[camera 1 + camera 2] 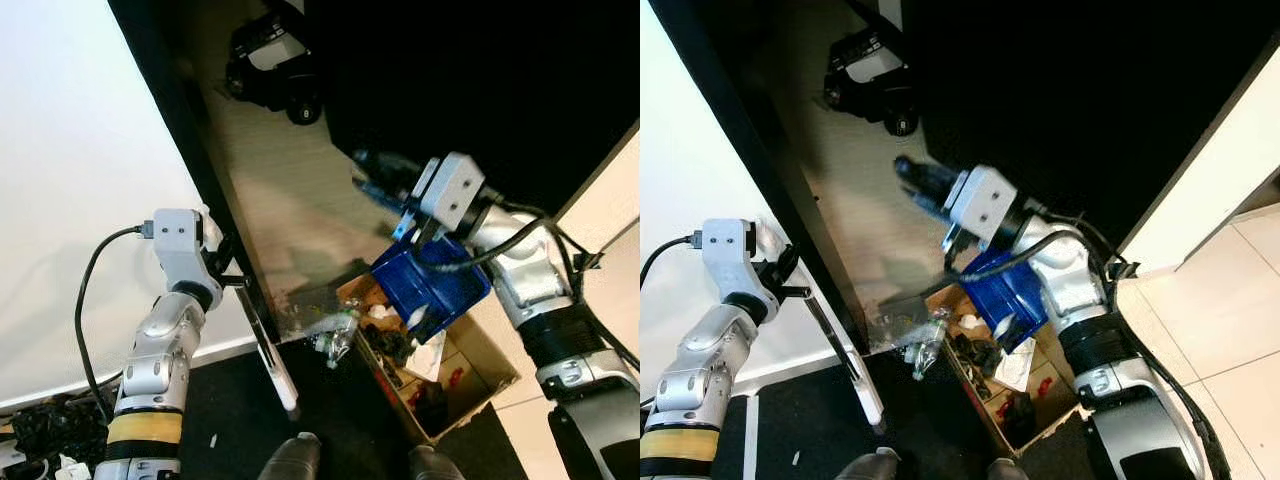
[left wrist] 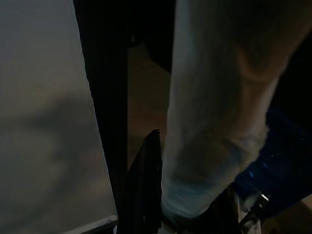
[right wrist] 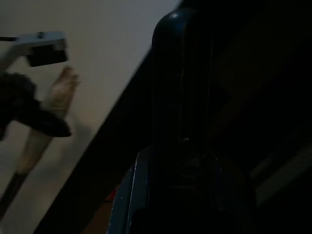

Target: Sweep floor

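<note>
Head view: blue dustpan (image 1: 430, 285) tipped over cardboard box (image 1: 490, 372).

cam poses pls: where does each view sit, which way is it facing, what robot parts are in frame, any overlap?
Left eye: head, looking down; dustpan tipped over cardboard box, both arms, feet.
Right eye: same scene; left gripper on broom handle, right gripper on the dustpan.
Left wrist: along its black finger, pale handle close, dark.
Right wrist: along the dustpan's dark handle.
Shared: dustpan, broom.

No legible text or labels.
</note>
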Robot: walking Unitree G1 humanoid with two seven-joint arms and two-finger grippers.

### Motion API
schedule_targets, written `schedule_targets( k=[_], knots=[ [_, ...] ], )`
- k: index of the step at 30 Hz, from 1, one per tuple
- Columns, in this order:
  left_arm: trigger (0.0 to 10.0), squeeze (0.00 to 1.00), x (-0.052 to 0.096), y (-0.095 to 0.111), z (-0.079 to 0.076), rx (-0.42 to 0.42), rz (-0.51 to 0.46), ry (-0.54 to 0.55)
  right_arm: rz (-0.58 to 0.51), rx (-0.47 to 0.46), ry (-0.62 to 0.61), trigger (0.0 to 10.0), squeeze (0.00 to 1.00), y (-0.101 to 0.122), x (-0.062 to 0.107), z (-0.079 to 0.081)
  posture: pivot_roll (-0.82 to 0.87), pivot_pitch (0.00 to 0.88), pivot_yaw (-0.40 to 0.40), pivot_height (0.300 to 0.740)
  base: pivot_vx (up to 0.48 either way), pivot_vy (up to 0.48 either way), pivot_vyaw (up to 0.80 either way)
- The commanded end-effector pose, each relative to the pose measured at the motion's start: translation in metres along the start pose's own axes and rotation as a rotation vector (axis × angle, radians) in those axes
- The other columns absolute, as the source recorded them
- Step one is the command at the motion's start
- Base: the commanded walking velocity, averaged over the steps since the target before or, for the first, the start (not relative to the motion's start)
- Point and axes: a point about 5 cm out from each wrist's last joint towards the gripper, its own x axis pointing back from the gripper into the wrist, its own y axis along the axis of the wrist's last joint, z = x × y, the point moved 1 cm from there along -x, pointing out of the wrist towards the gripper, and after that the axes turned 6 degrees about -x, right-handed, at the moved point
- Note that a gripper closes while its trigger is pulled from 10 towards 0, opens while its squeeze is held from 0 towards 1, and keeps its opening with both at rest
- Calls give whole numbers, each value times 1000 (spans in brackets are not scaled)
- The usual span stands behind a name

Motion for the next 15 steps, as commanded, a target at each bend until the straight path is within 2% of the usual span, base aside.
schedule_targets(
  k=[1,5,8,10,11,15],
  knots=[
    [10000,0,1,6,-2,7,-40,1,-53,109,108,10000,0,11,-4,14,110,128,-6,740,0,0,0],
    [10000,0,0,6,-3,7,-42,-2,-74,175,205,10000,0,12,-4,30,111,125,-5,740,0,0,0],
    [10000,0,1,6,-3,6,-42,-2,-115,295,301,10000,0,18,-5,43,113,124,-8,740,0,0,0],
    [10000,0,1,6,-3,7,-42,-1,-122,313,303,10000,0,20,-5,43,114,124,-8,740,0,0,0],
    [10000,0,1,6,-3,6,-42,-1,-130,364,324,10000,0,22,-6,43,114,122,-7,740,0,0,0],
    [10000,0,2,5,-3,5,-39,-2,-143,385,312,10000,0,26,-8,41,113,120,-5,740,0,0,0]
  ],
)
